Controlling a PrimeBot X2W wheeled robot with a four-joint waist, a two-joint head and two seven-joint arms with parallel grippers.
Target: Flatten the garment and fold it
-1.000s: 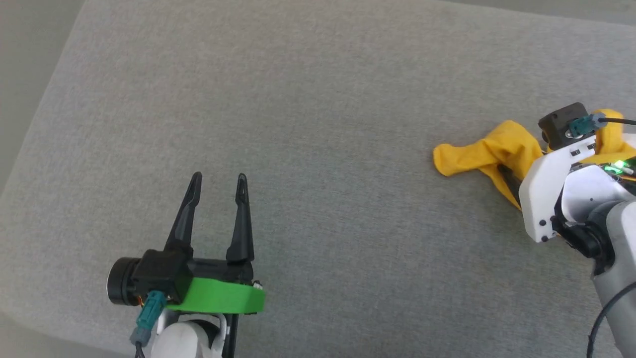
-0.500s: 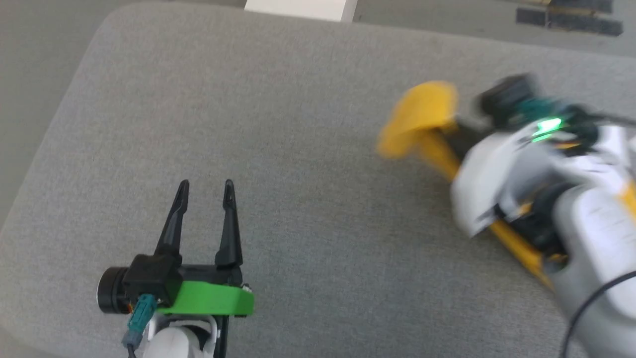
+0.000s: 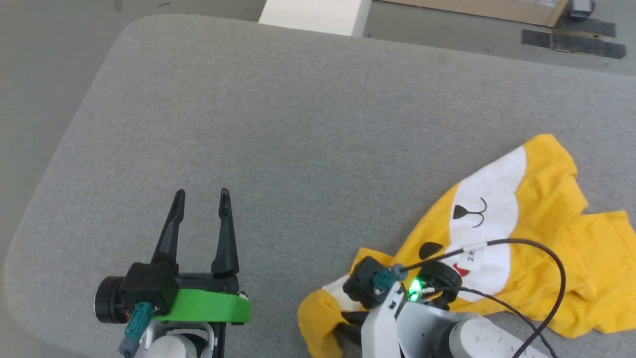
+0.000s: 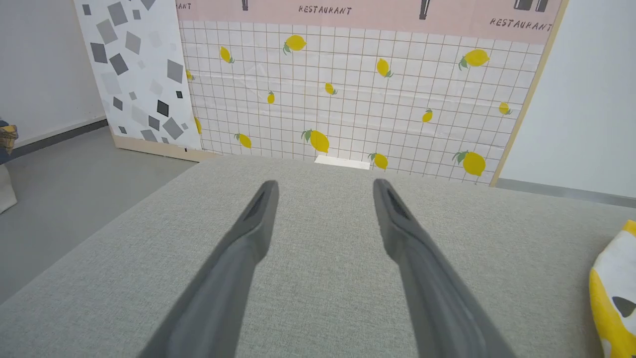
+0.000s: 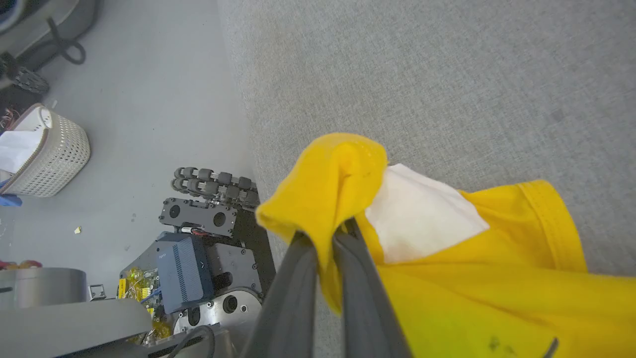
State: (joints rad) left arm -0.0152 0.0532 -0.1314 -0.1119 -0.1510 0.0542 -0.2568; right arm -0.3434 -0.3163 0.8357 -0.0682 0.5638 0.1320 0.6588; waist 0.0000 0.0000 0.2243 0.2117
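At the near edge the right gripper (image 5: 325, 231) pinches a fold of the T-shirt (image 3: 546, 189) between its 2 fingers; the left gripper (image 3: 201, 191) hovers spread and empty. The T-shirt lies rumpled, face print up, on the grey cushion (image 3: 298, 124). Flattening is in hand; next, the left likely needs a second edge.

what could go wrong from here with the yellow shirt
The right pincer pinches only a bunched corner of the garment, so it may slip free. The black cable loops over the cloth and could snag it. The left pincer is open and apart, so pulling may drag rather than flatten.
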